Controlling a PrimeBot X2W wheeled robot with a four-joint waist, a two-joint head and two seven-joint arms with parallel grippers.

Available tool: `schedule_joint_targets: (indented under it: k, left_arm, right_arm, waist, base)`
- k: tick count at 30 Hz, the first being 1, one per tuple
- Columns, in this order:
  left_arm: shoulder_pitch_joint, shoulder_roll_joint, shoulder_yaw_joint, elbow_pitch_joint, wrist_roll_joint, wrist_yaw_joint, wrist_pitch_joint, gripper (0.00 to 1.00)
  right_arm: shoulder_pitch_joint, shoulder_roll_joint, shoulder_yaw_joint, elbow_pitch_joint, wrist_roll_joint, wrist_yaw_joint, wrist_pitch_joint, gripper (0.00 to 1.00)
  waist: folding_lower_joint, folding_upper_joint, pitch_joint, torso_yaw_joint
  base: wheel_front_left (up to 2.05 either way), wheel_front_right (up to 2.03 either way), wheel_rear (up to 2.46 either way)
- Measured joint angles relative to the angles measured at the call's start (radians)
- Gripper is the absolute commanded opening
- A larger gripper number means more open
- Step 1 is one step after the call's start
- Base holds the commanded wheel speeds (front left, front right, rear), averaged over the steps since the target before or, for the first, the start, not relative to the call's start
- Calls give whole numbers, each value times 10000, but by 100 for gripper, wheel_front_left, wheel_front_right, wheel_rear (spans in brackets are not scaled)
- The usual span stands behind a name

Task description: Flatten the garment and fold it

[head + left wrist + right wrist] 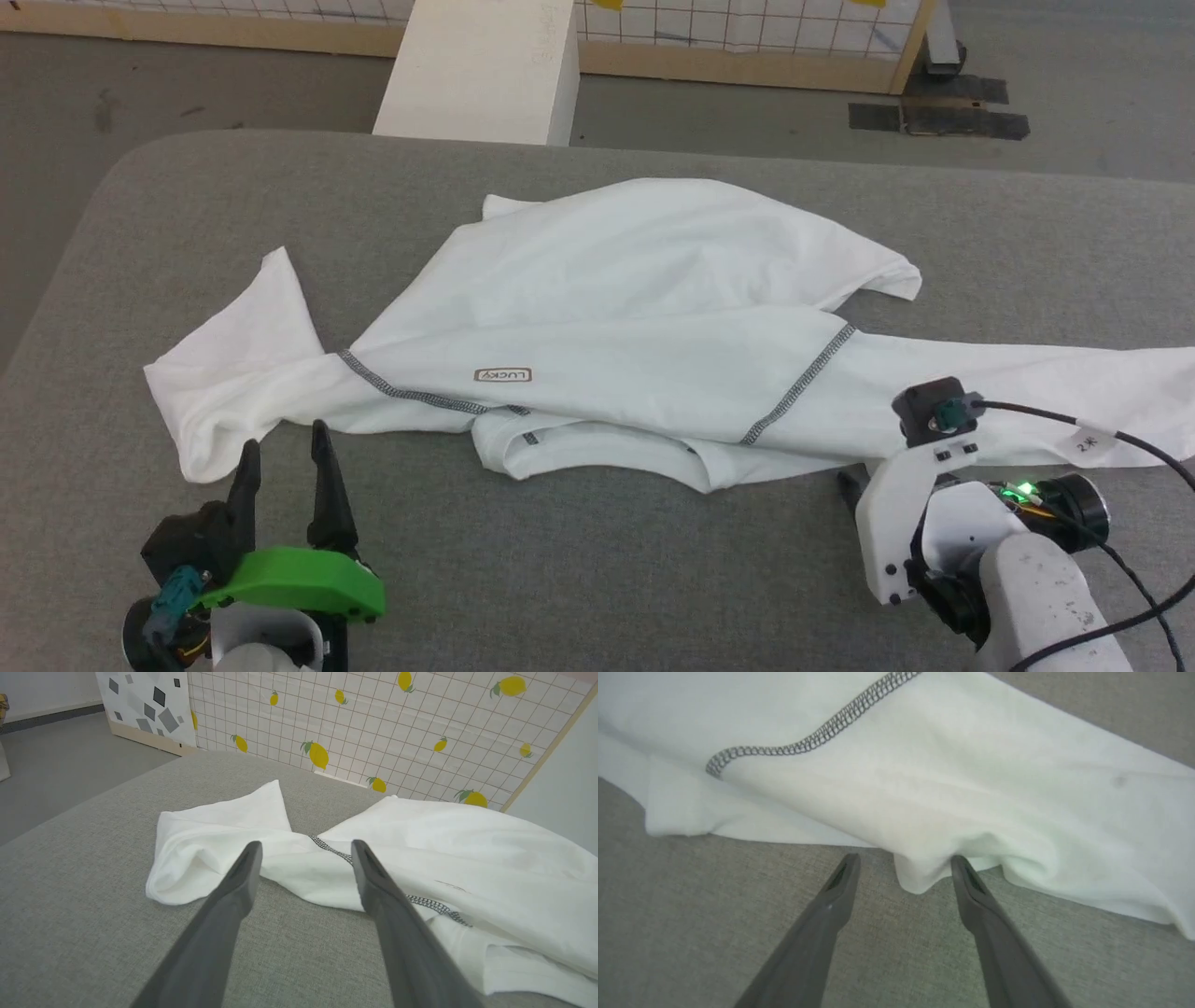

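Layout: large white thin long-sleeved shirt [635, 299] lies on the grey fabric-covered table [597, 579], neck edge toward the robot. One sleeve [233, 373] runs out left, the other sleeve [1027, 383] right. At the left-hand sleeve's near edge: left gripper [285, 443]. At the right-hand sleeve's near edge: right gripper [903, 858], one fingertip touching the cloth. Tall white box [481, 70] stands behind the table's far edge, left of centre.

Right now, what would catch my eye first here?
A crumpled white shirt sprawls across the grey table, one sleeve bunched at the left, the other trailing right. The left gripper and right gripper, both open, point at its near edge, one by each sleeve. A lemon-patterned wall stands behind.
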Motion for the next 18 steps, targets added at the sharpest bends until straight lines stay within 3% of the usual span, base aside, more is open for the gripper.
schedule_joint_targets:
  k: [1, 2, 3, 4, 9, 18]
  left_arm:
    - [-21, -4, -8, 6, 0, -2, 0, 100]
    - [-45, -6, -4, 12, 0, -2, 0, 100]
    - [-79, -6, 0, 29, 0, -2, -2, 100]
    - [-90, -8, 2, 42, 0, -2, 0, 100]
    - [-82, -19, 56, 69, 0, 0, -2, 100]
    - [-58, -52, 104, 96, 0, 4, -2, 100]
  right_arm:
    - [-60, 6, -19, 226, -52, 0, -31, 100]
    - [-104, 10, -75, 391, -44, 0, -82, 66]
    - [-170, 0, -111, 522, -27, 0, -153, 22]
    - [-235, 2, -148, 575, 71, 0, -311, 0]
    - [-174, -86, -412, 424, 462, 0, -535, 0]
    - [1222, -1848, -2447, -1659, 1252, 2, 763, 0]
  waist:
    - [0, 0, 21, 51]
    - [0, 0, 35, 87]
    - [0, 0, 47, 131]
    - [0, 0, 50, 167]
    - [0, 0, -22, 141]
    - [0, 0, -225, -89]
  base:
    - [0, 0, 0]
    - [0, 0, 0]
    - [0, 0, 0]
    - [0, 0, 0]
    - [0, 0, 0]
    - [0, 0, 0]
